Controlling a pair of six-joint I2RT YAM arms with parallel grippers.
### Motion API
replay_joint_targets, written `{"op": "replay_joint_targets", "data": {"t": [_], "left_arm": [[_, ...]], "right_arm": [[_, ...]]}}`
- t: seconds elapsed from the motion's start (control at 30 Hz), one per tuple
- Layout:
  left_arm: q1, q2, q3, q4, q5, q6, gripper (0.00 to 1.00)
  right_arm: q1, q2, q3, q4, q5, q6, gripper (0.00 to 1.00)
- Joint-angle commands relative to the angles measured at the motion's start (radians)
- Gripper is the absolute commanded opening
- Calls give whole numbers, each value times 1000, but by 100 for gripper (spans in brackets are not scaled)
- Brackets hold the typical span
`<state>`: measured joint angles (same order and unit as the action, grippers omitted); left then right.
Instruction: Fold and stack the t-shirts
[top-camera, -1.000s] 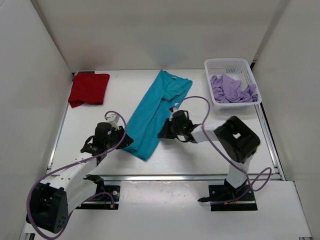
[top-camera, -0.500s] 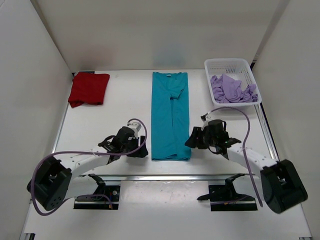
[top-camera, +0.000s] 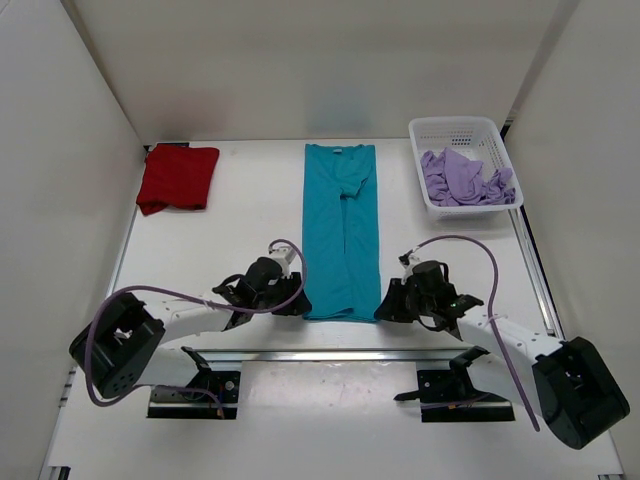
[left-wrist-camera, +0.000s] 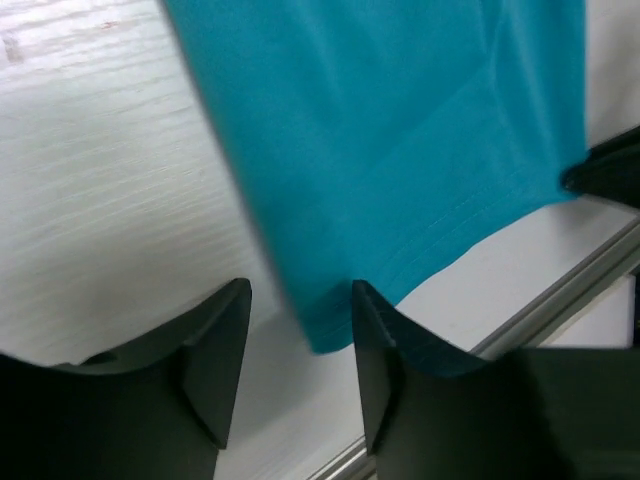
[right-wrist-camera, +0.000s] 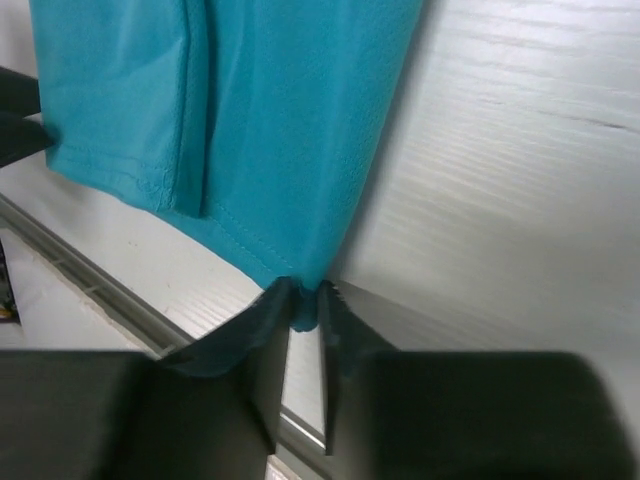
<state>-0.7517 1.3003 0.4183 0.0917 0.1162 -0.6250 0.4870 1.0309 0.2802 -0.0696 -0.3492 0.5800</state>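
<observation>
The teal-blue t-shirt (top-camera: 340, 230) lies flat mid-table, folded into a long narrow strip running from far to near. My left gripper (top-camera: 293, 303) is at its near left corner; in the left wrist view it (left-wrist-camera: 300, 335) stands open, with the hem corner (left-wrist-camera: 330, 320) lying between the fingers, unpinched. My right gripper (top-camera: 388, 305) is at the near right corner and, in the right wrist view, is shut (right-wrist-camera: 305, 300) on that corner of the teal t-shirt (right-wrist-camera: 250, 130). The deep red t-shirt (top-camera: 177, 177) lies folded at the far left. The lavender t-shirt (top-camera: 463, 178) is bunched in the basket.
The white mesh basket (top-camera: 455, 124) stands at the far right corner. A metal rail (top-camera: 340, 353) runs along the table's near edge, just on the near side of both grippers. White walls enclose the table on the left, right and far sides.
The teal shirt, lying slantwise a second ago, now lies straight. Both arms swung down to its near end and closed in on its two corners. The right jaws narrowed onto the cloth.
</observation>
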Motion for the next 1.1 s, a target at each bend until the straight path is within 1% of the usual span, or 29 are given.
{"op": "replay_joint_targets", "data": {"t": [0.0,0.03,0.1,0.13,0.17,0.2,0.23,0.27,0.3,0.33,0.37,0.43,0.47,0.5,0.53,0.6,0.67,0.7,0.77,0.8,0.83,0.87,0.9,0.93,0.97,1.03,1.07], "left_arm": [[-35,39,-3,14,20,-42,52],[-41,45,-3,13,22,-47,45],[-52,47,-6,16,13,-54,41],[-54,42,-18,14,19,-62,37],[-48,43,-27,19,31,-70,32],[-46,42,-32,14,25,-76,26],[-49,30,-36,0,17,-77,22],[-60,22,-52,-3,5,-93,15],[-81,-8,-52,-21,-37,-103,11],[-90,-42,-74,-32,-59,-116,12],[-106,-64,-96,-35,-90,-131,9],[-135,-125,-128,-49,-84,-160,5],[-149,-139,-139,-53,-79,-182,5],[-184,-157,-147,-76,-105,-199,3],[-211,-183,-144,-92,-113,-217,1],[-204,-213,-125,-141,-96,-228,0],[-190,-263,-63,-217,-111,-213,0],[-166,-274,-21,-225,-109,-193,0],[-57,-297,32,-221,-78,-171,0],[-20,-299,62,-219,-57,-150,1],[51,-277,76,-216,-8,-141,0],[81,-256,123,-207,26,-121,1],[121,-243,170,-208,17,-98,1],[150,-199,198,-222,10,-73,1],[152,-147,248,-228,19,-62,1],[189,-72,345,-224,36,-41,2],[205,-12,365,-213,45,-30,2]], "right_arm": [[35,-3,-10,44,1,41,12],[35,-18,-16,50,12,44,8],[42,-48,-42,62,32,56,4],[42,-70,-64,91,29,72,1],[42,-92,-79,126,23,76,0],[41,-110,-94,129,30,95,0],[48,-126,-93,128,30,96,0],[58,-149,-93,105,58,99,0],[79,-160,-90,75,74,96,0],[109,-178,-88,73,91,110,0],[137,-201,-88,24,119,116,0],[279,-245,-98,-21,220,184,0],[309,-264,-101,-30,240,185,1],[353,-264,-82,-54,260,205,0],[383,-265,-70,-67,259,208,0],[374,-250,-23,-93,259,189,0],[311,-238,23,-93,231,141,0],[282,-235,39,-87,199,120,0],[159,-204,98,-85,144,48,0],[125,-177,115,-81,106,37,0],[69,-160,149,-81,80,0,0],[23,-122,183,-81,67,-35,0],[-2,-77,203,-61,50,-51,0],[-43,-63,236,-44,36,-64,0],[-80,-17,261,-32,27,-71,0],[-114,81,307,19,3,-72,0],[-126,102,326,51,13,-71,0]]}}
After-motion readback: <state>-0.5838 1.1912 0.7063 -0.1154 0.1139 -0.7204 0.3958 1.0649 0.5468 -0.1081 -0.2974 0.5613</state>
